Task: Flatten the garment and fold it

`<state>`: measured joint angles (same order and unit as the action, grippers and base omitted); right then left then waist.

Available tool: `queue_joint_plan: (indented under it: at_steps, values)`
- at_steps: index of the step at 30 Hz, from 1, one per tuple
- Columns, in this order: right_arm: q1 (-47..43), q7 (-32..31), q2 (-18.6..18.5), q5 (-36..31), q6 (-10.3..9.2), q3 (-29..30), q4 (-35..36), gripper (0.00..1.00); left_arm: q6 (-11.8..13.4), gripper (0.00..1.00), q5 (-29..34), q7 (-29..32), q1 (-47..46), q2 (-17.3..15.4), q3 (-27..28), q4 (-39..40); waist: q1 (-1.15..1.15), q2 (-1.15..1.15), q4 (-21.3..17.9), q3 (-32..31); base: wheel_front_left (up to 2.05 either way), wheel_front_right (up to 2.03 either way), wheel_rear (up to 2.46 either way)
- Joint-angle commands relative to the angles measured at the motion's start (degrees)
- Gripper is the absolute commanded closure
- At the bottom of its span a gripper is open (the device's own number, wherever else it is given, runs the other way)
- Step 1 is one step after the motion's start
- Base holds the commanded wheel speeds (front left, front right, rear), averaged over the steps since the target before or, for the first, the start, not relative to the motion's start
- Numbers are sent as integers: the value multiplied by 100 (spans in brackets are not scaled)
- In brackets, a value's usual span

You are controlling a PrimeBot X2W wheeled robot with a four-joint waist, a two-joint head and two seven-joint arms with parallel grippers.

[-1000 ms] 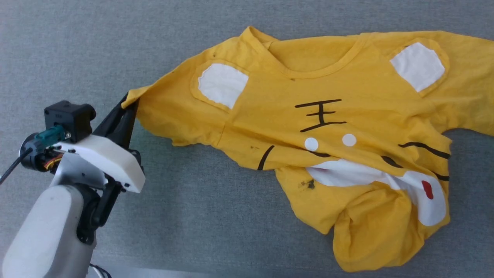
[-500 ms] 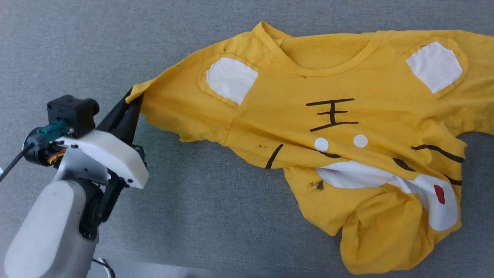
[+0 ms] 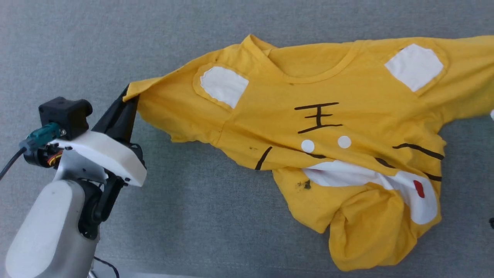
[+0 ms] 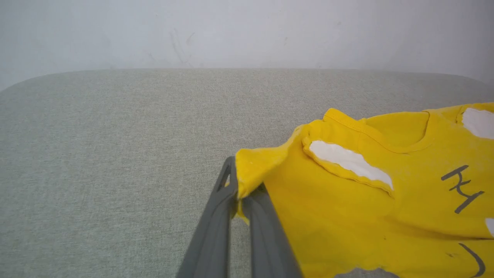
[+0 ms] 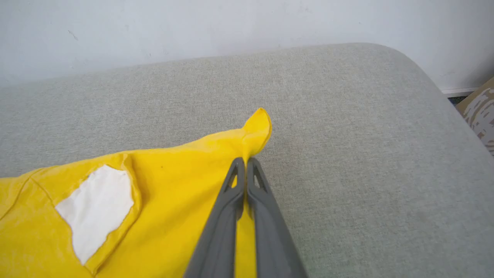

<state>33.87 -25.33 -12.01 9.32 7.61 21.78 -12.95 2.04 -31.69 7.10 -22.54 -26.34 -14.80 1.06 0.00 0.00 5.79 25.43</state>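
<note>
Grey counter [image 3: 193, 216]. At left, the left gripper [image 3: 129, 100] pinches one sleeve tip of the garment [image 3: 347, 88], a yellow tiger shirt lying face up (hem bunched). At right, the right gripper [image 5: 245, 165] pinches the other sleeve's tip. This looks like the flattening step; next, both sleeves likely need pulling apart.

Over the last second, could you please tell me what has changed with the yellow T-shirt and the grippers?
The right gripper has shut on the sleeve tip of the bright yellow tiger-face T-shirt, and that sleeve now looks stretched out straighter over the grey fabric surface. The left gripper stays shut on the opposite sleeve's tip, and the hem stays bunched up.
</note>
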Motion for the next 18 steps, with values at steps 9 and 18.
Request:
queue_joint_plan:
  at_steps: [9,18]
  values:
    - [51,338,112,483,-12,-736,780,100,-173,100,-115,-305,-631,188,73,-53,0,0,-304,-708,0,0,0]
    - [836,214,-42,549,-12,-1349,968,100,-354,100,-144,378,-1954,143,-120,-448,0,0,-502,-1306,0,0,0]
